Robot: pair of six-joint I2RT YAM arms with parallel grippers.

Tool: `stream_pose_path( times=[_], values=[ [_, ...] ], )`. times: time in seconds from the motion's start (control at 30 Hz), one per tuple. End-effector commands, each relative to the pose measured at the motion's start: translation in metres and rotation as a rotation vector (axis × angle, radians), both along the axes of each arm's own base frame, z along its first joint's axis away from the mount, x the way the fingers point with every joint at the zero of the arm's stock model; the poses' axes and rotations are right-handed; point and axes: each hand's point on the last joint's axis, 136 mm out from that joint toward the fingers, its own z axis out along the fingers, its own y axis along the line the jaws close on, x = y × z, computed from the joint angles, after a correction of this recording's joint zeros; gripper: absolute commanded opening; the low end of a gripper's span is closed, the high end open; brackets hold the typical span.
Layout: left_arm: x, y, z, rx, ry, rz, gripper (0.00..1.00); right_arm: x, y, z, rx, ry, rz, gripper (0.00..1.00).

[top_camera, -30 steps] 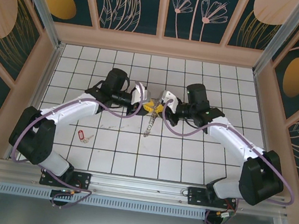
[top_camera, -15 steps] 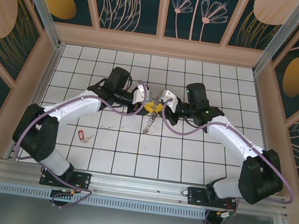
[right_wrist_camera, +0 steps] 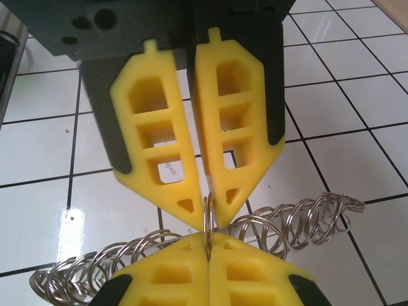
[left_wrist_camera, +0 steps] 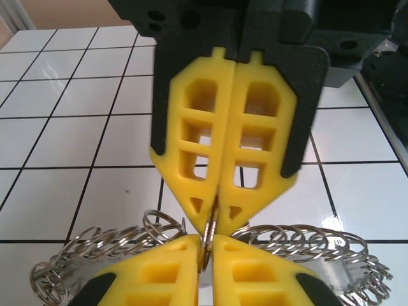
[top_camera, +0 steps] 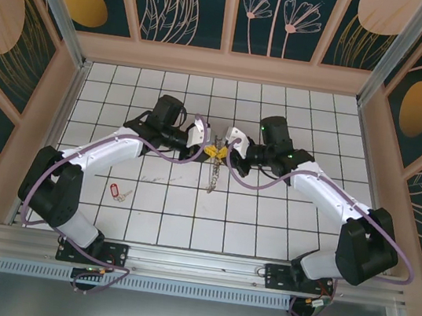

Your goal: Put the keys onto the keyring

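In the top view the left gripper (top_camera: pixel 209 150) and right gripper (top_camera: pixel 224 151) meet tip to tip just toward 12 o'clock of the table's (top_camera: pixel 264 229) middle, well apart from every wall. Both pairs of yellow jaws are pressed narrow on one ring of the keyring (top_camera: pixel 212 176), whose string of metal rings trails toward 6 o'clock. A red-tagged key (top_camera: pixel 116 190) lies at 8 o'clock, near the left arm. Open tiles spread at 12 and 6 o'clock.

L tool (left_wrist_camera: pixel 205 245) & R tool (left_wrist_camera: pixel 218 210) both clamp keyring (left_wrist_camera: pixel 210 228).
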Motion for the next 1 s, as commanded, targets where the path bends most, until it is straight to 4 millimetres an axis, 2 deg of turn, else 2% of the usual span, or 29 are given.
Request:
stream_pose_path(
  times=[0.0,0.07,0.2,0.33,0.37,0.5,0.57,0.6,0.73,0.9,0.97],
  values=[
    [0.0,-0.007,0.014,-0.033,-0.04,-0.035,0.02,-0.001,0.009,0.014,0.024,-0.041,0.046,0.0],
    [0.001,-0.007,0.017,-0.041,-0.051,-0.032,0.0,-0.001,0.008,0.01,0.012,-0.038,0.039,0.0],
    [-0.001,-0.008,0.023,-0.084,-0.061,-0.023,0.0,-0.004,0.003,0.004,0.024,-0.037,0.039,0.07],
    [-0.009,-0.013,0.04,-0.197,-0.056,-0.055,0.0,-0.017,0.008,0.015,0.107,-0.041,0.092,0.11],
    [-0.012,-0.014,0.042,-0.219,-0.048,-0.07,0.0,-0.011,0.002,0.018,0.128,-0.041,0.076,0.12],
    [-0.016,-0.017,0.055,-0.282,-0.038,-0.105,0.0,-0.011,-0.001,0.025,0.162,-0.036,0.084,0.13],
    [-0.017,-0.017,0.059,-0.3,-0.041,-0.116,0.0,-0.011,-0.003,0.025,0.169,-0.029,0.082,0.13],
    [-0.021,-0.016,0.05,-0.293,-0.02,-0.119,0.0,-0.01,-0.005,0.025,0.171,-0.029,0.079,0.14],
    [-0.025,-0.015,0.051,-0.308,-0.014,-0.13,0.0,-0.008,-0.009,0.026,0.187,-0.017,0.073,0.13],
    [-0.023,-0.015,0.05,-0.31,-0.008,-0.116,0.0,-0.007,-0.012,0.032,0.209,-0.024,0.073,0.0],
    [-0.019,-0.015,0.046,-0.287,-0.005,-0.095,0.0,-0.005,-0.013,0.032,0.203,-0.028,0.065,0.0]
  ],
)
